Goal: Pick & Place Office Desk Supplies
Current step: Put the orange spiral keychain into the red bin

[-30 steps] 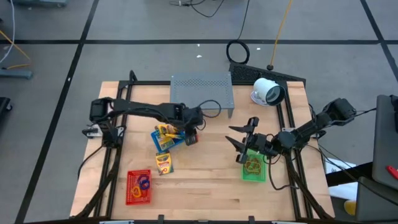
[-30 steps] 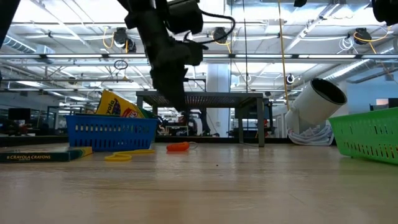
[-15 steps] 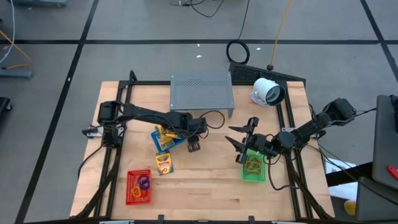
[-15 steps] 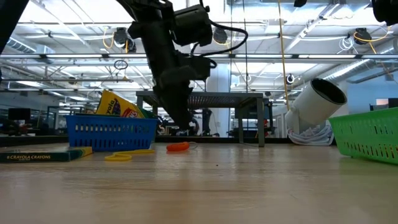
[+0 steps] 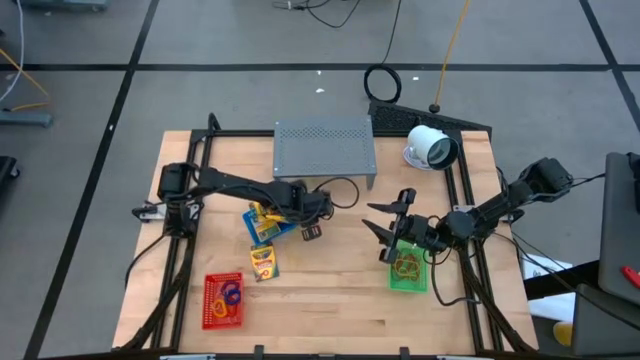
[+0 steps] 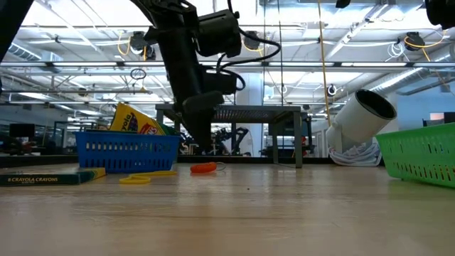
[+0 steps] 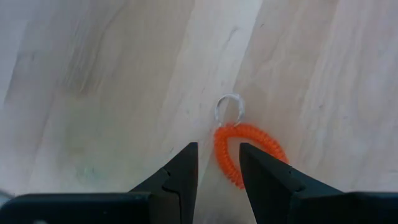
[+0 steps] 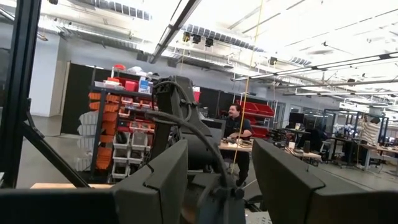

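An orange coiled rubber-band loop (image 7: pixel 249 152) with a small clear ring lies flat on the wooden table, just right of the blue basket (image 5: pixel 268 222). My left gripper (image 7: pixel 217 149) points steeply down just above it, open, its fingers standing either side of the loop's one edge. A yellow crayon pack (image 6: pixel 135 119) leans in the blue basket; another (image 5: pixel 263 262) lies on the table. The red basket (image 5: pixel 223 300) and green basket (image 5: pixel 407 268) hold loops. My right gripper (image 5: pixel 395 228) hangs open above the green basket, tilted up.
A grey perforated stand (image 5: pixel 324 145) is at the far middle, and a white round device (image 5: pixel 430 148) at the far right. A yellow loop (image 6: pixel 135 179) lies in front of the blue basket. Bare wood spreads between the baskets. A person sits in the room beyond.
My left gripper has come down, tipping steeper, and now stands low over the orange loop. The loop and baskets have stayed where they were.
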`<state>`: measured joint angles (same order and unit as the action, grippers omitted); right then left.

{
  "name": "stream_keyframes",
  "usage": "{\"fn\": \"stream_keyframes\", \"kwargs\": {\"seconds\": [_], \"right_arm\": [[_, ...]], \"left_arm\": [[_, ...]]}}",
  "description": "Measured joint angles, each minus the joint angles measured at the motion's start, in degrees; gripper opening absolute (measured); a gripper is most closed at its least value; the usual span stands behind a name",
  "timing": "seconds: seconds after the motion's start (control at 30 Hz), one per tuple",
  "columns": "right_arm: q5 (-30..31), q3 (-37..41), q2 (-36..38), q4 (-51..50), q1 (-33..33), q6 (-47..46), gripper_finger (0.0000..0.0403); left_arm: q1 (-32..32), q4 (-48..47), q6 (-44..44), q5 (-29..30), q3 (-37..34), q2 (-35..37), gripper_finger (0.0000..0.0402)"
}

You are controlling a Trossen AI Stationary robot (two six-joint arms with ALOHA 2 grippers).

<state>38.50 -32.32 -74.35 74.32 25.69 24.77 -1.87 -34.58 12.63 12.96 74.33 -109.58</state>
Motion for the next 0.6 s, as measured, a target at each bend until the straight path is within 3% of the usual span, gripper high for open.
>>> {"fn": "stream_keyframes", "kwargs": {"seconds": [0.3,0.6], "right_arm": [[-2.89,-0.02,0.00,0.00,0.00,-0.02,0.0169],[-2.82,-0.02,0.00,0.03,0.02,-0.06,0.0169]], "left_arm": [[1.77,1.27,2.89,1.59,-3.17,0.02,0.0127],[2.45,3.92,4.94,-3.22,-3.49,-1.65,0.0127]]}}
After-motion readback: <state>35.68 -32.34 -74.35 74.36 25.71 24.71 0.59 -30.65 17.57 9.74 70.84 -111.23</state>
